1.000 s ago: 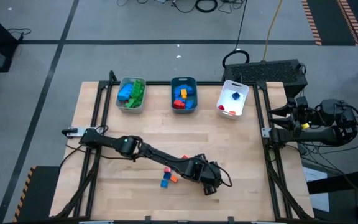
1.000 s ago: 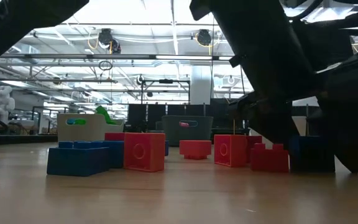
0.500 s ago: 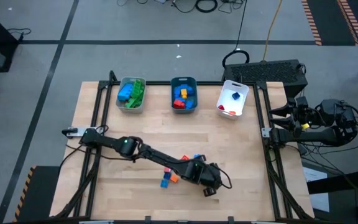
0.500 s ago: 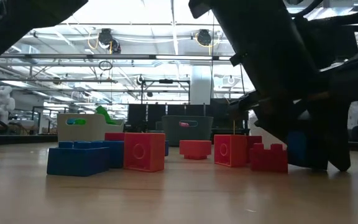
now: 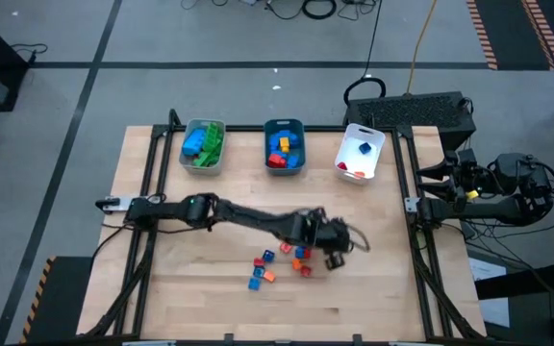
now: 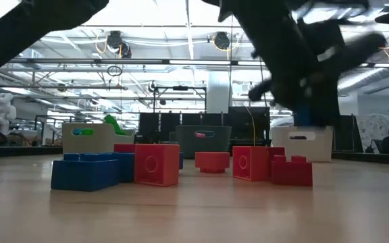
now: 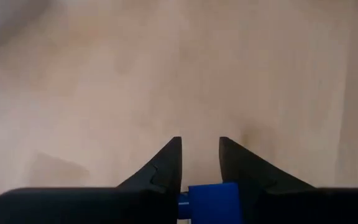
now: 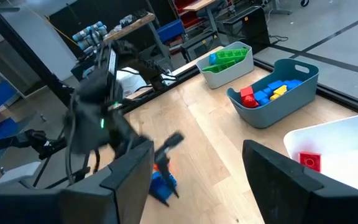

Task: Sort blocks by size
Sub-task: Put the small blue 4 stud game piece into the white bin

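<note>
The left claw [image 5: 339, 242], lifted above the worktop [image 5: 210, 288], pinches one small blue block [image 7: 213, 198], with about ten loose blocks [image 5: 282, 262] just beside it and three trays [image 5: 284, 146] beyond; the right claw [image 8: 197, 168] gapes empty off the worktop's edge.

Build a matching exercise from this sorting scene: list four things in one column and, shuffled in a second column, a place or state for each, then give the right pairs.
Things
1. left gripper
2. right gripper
3. white tray
4. grey tray

Places or states
A. holds green blocks and a blue one
B. open, waiting off the table's right edge
C. shut on a small blue block, raised over the table
D. at the table's far right, with a blue and a red block inside

Pairs: 1-C, 2-B, 3-D, 4-A
</note>
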`<state>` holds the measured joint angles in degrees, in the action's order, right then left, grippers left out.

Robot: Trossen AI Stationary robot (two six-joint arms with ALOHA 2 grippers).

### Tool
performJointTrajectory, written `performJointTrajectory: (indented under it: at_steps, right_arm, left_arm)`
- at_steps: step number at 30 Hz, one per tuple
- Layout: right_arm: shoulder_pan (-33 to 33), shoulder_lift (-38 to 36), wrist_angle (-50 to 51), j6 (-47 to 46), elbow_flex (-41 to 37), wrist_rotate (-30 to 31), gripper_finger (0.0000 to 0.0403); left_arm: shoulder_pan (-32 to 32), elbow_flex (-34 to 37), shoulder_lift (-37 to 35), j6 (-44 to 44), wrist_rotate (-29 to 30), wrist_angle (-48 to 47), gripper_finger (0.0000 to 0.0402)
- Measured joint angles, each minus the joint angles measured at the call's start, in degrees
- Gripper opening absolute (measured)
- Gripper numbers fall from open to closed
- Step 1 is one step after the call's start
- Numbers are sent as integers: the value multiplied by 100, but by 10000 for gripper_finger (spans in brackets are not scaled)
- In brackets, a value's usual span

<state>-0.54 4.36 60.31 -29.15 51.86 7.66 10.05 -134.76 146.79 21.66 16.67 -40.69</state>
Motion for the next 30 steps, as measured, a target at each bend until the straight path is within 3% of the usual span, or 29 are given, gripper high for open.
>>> performJointTrajectory:
  at_steps: [10,18,28,30]
  right_arm:
    - [-2,0,0,-17,0,15,238]
    - [-2,0,0,0,0,30,238]
    - [-2,-2,0,22,0,164,238]
    - [-2,-2,0,37,0,158,238]
  left_arm:
    - [-1232,-9,-167,-711,7,2232,94]
    - [-2054,-13,-163,-614,-216,2831,94]
    - [-2359,-22,162,-112,-605,3952,96]
    - [-2344,-20,187,-108,-617,3873,117]
